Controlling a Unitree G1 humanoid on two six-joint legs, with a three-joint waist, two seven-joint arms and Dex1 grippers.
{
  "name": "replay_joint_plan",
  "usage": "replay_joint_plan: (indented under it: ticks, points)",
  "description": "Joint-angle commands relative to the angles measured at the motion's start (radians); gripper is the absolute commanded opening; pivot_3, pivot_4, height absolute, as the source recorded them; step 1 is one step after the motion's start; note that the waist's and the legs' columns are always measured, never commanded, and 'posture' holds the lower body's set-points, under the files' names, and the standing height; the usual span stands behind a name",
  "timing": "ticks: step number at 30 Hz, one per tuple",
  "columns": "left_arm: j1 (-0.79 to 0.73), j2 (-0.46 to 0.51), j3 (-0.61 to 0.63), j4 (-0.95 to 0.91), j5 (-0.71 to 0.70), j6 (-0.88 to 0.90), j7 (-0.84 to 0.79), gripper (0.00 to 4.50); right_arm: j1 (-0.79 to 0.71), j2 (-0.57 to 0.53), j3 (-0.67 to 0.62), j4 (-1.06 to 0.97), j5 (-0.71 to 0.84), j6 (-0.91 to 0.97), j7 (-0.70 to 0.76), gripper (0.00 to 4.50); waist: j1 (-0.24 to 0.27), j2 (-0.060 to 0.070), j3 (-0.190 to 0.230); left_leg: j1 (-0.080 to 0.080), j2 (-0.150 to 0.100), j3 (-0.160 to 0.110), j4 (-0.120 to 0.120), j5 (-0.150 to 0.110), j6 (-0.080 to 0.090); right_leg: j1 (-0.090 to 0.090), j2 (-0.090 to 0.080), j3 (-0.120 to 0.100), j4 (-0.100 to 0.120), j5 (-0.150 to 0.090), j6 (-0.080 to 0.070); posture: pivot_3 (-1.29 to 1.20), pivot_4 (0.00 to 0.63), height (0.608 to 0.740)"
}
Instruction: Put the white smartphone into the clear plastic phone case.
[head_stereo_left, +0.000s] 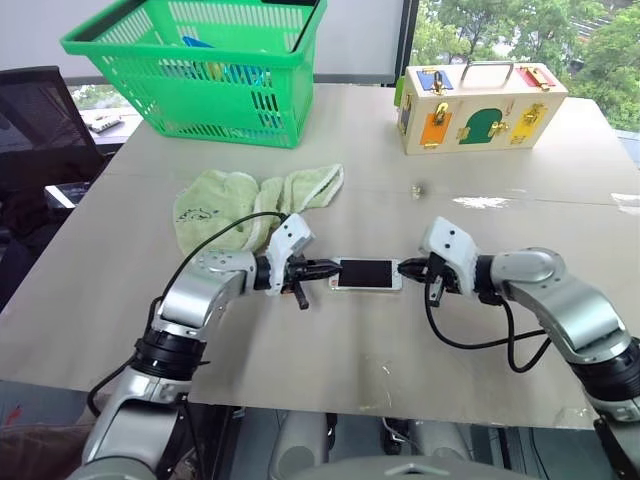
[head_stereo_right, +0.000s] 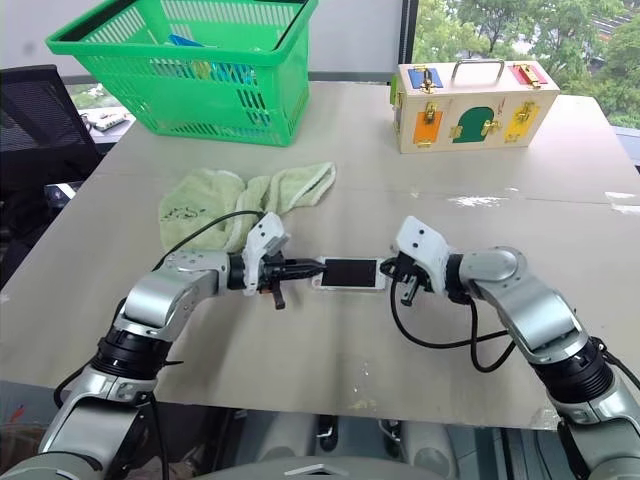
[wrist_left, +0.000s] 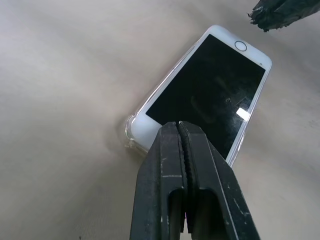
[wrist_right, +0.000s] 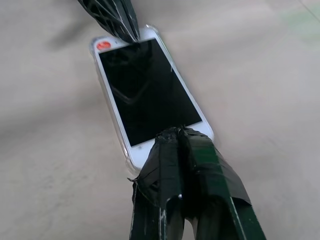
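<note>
Both my claws are clenched empty: my left gripper (head_stereo_left: 328, 269) and right gripper (head_stereo_left: 407, 267) flank the white smartphone (head_stereo_left: 366, 273), seated in the clear plastic phone case (wrist_left: 131, 131) on the beige table (head_stereo_left: 330, 350). Beyond lie a green towel (head_stereo_left: 225, 205), green basket (head_stereo_left: 200, 65), latch box (head_stereo_left: 482, 105) and window.

Left hand (wrist_left: 181, 131) closed, tips over the white smartphone (wrist_left: 205, 95) seated in the clear plastic phone case (wrist_left: 131, 134) on the desk (wrist_left: 65, 75); right hand (wrist_left: 280, 15) at far end

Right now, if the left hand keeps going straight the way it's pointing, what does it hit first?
The phone: the shut left hand points at its near end, seemingly already touching. The right hand lies beyond.
</note>
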Motion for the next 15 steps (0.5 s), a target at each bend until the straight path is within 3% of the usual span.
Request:
replay_joint_plan:
  ticks: [1, 5, 11, 15]
  points:
    - [0.026, -0.007, -0.014, 0.013, 0.011, -0.011, -0.002, 0.05, -0.007, -0.010, -0.016, -0.031, -0.001, -0.010, -0.009, 0.00, 0.000, 0.000, 0.000, 0.000, 0.000, 0.000, 0.000, 0.000, 0.000, 0.000, 0.000, 0.000, 0.000, 0.000, 0.000, 0.00, 0.150, 0.740]
    - [0.019, -0.052, 0.028, -0.025, -0.061, -0.022, -0.029, 0.05, -0.027, 0.012, -0.004, 0.011, -0.012, -0.026, -0.019, 0.00, 0.001, 0.000, 0.000, -0.001, 0.000, 0.000, 0.000, 0.000, 0.000, 0.000, 0.000, 0.000, 0.000, 0.000, 0.000, 0.00, 0.150, 0.740]
    - [0.022, -0.052, -0.012, 0.005, -0.011, -0.054, -0.036, 0.05, -0.079, 0.086, 0.030, 0.133, -0.040, -0.040, -0.047, 0.00, -0.001, 0.000, 0.000, -0.001, 0.000, 0.000, 0.001, 0.000, 0.000, 0.000, 0.001, 0.000, 0.000, 0.000, 0.000, 0.00, 0.150, 0.740]
    - [0.031, -0.049, -0.014, 0.012, 0.000, -0.065, -0.037, 0.05, -0.092, 0.075, 0.098, 0.205, -0.066, 0.005, -0.016, 0.00, -0.001, 0.000, 0.000, -0.001, 0.000, 0.000, 0.001, 0.000, 0.000, 0.000, 0.001, 0.000, 0.000, 0.000, 0.000, 0.00, 0.150, 0.740]
